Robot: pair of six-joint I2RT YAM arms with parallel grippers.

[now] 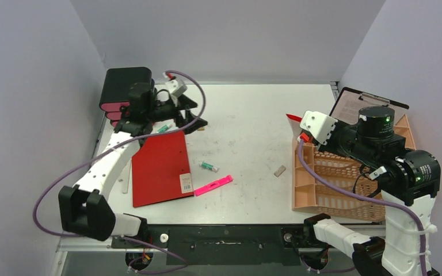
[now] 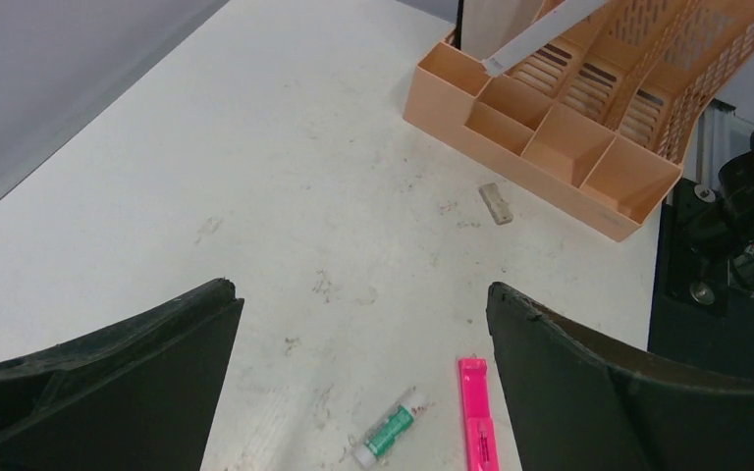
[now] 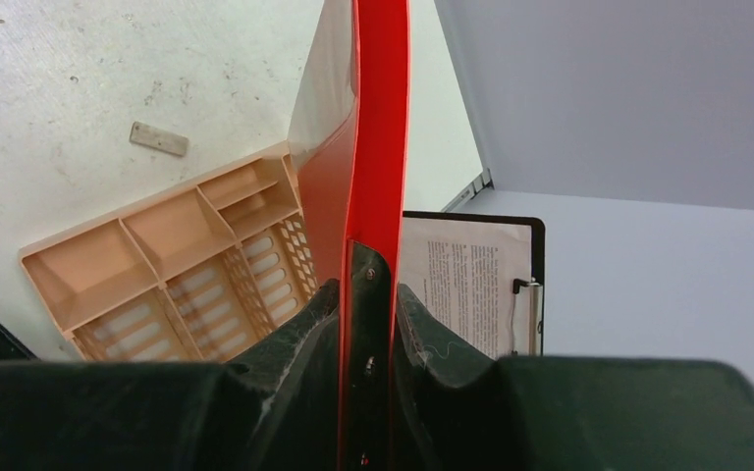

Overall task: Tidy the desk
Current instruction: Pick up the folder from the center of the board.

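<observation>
the desk point(image 1: 247, 115), spread under both arms, looked only partly tidied; the orange file rack point(image 1: 322, 184) stood at its right; one red folder point(image 1: 158, 167) lay flat at left; the right gripper point(image 3: 368, 294) was clamped on a second red folder point(image 3: 381, 118) over the rack, seemingly not yet slotted; the left gripper point(image 2: 361, 289) hung wide apart, empty; a pink highlighter point(image 1: 213, 185), green tube point(image 1: 209, 167) and small grey block point(image 1: 279, 170) lay loose

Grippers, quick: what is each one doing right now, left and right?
Left gripper: open, holding nothing.
Right gripper: closed on a red folder, held on edge.
</observation>
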